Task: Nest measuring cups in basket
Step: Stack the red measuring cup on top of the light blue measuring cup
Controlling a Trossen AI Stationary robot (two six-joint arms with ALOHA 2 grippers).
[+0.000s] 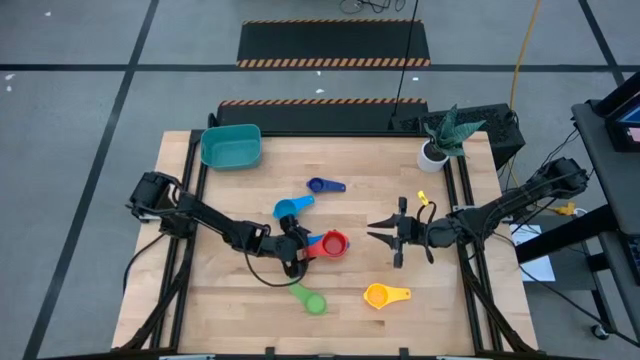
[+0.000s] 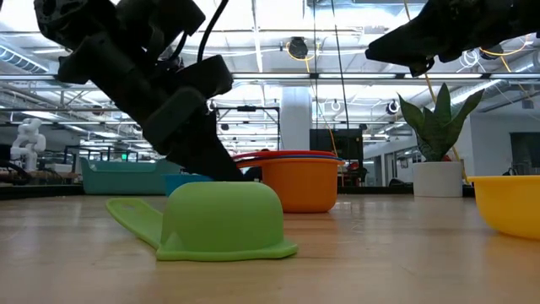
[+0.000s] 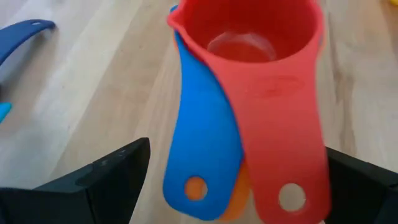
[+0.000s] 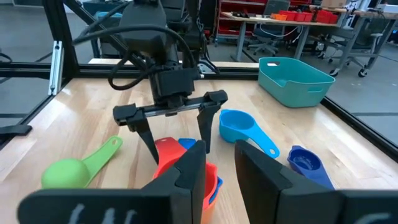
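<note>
A red cup (image 3: 249, 43) sits nested in a blue and an orange cup, their handles fanned out toward my left gripper. The stack (image 1: 333, 243) stands upright at the table's middle. My left gripper (image 3: 239, 186) is open, and its fingers (image 4: 149, 140) stand on either side of those handles without clearly touching them. My right gripper (image 1: 372, 230) hovers to the right of the stack, open by a narrow gap and holding nothing. The green cup (image 2: 224, 219) lies mouth down. The light blue cup (image 1: 292, 207), dark blue cup (image 1: 325, 185) and yellow cup (image 1: 385, 295) lie apart on the table. The teal basket (image 1: 232, 146) sits at the far left.
A white plant pot (image 1: 435, 152) stands at the table's far right corner. A small yellow piece (image 1: 422, 197) lies near the right arm. Bare wood shows between the basket and the cups and along the near edge.
</note>
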